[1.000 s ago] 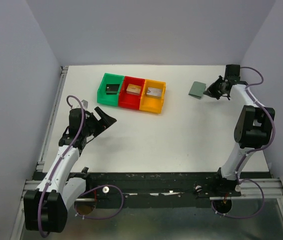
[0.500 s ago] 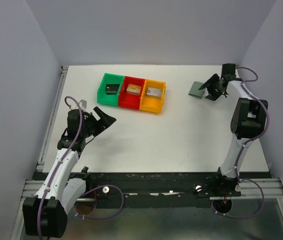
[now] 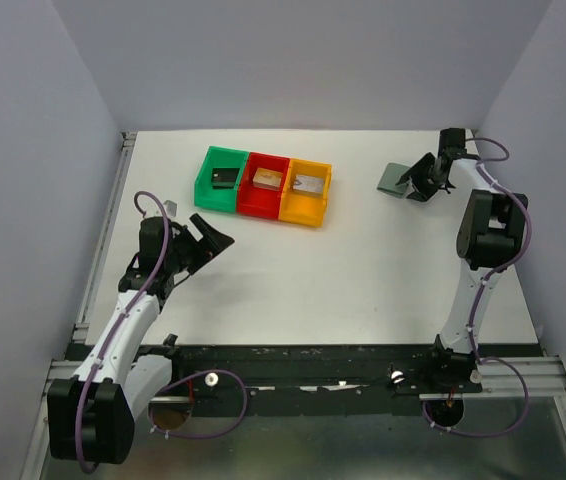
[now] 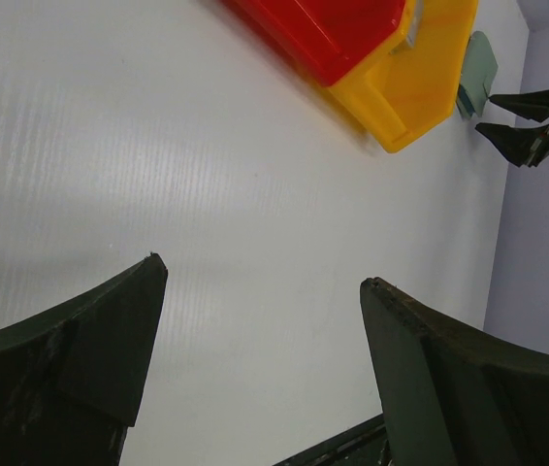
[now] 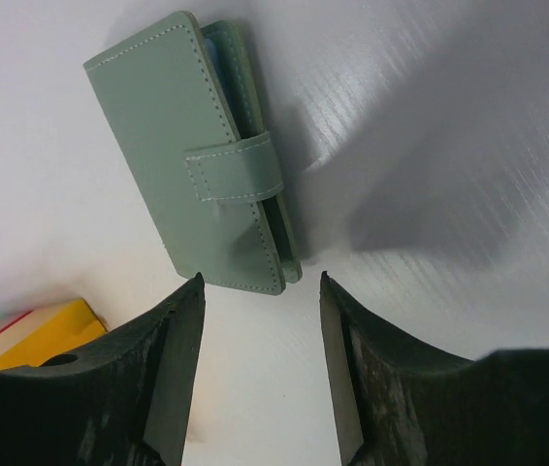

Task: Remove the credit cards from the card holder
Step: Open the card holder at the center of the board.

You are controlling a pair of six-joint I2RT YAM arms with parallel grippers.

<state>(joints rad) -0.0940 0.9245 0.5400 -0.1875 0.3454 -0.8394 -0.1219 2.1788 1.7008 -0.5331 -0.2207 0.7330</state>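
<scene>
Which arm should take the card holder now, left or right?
Right. The right claw, open, is lined up just short of the closed card holder. The left claw, also open, hangs far off across the table.

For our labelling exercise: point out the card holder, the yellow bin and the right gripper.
card holder (image 5: 192, 160): right wrist view, on its closed cover.
yellow bin (image 4: 420, 92): left wrist view, on its outer wall.
right gripper (image 5: 261, 282): right wrist view, midway between its fingertips.

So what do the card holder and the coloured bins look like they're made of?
Card holder: probably leather or faux leather, matte grey-green, with visible stitching along the edges and tab. Bins: likely hard plastic, slightly glossy, with solid uniform colour and smooth moulded walls.
</scene>
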